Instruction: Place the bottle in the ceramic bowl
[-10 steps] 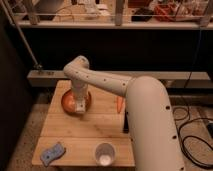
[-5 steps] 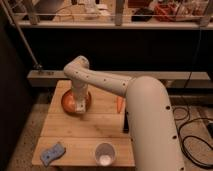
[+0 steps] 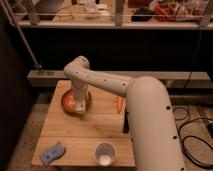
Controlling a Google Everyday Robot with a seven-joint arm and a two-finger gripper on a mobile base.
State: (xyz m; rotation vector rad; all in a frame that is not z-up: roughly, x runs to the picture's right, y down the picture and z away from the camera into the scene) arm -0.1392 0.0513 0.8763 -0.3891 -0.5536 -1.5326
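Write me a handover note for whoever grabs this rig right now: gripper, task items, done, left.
Gripper: reaching down over the near rim of the round orange-brown ceramic bowl, at the far left of the wooden table.
Bottle: not visible; the arm hides that spot, so I cannot confirm whether it is held or released.
Others: translucent white cup at the near edge, blue-grey sponge-like thing near left, small orange carrot-like thing right of the bowl.
Done: arm brought to the bowl.
Left: confirm the bottle is in the bowl, then retract.

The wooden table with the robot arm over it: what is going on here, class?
A white robot arm reaches across the wooden table, with its gripper down over the ceramic bowl at the far left. The bottle cannot be made out. A translucent cup and a blue sponge sit near the front edge, an orange carrot-like thing beside the arm.
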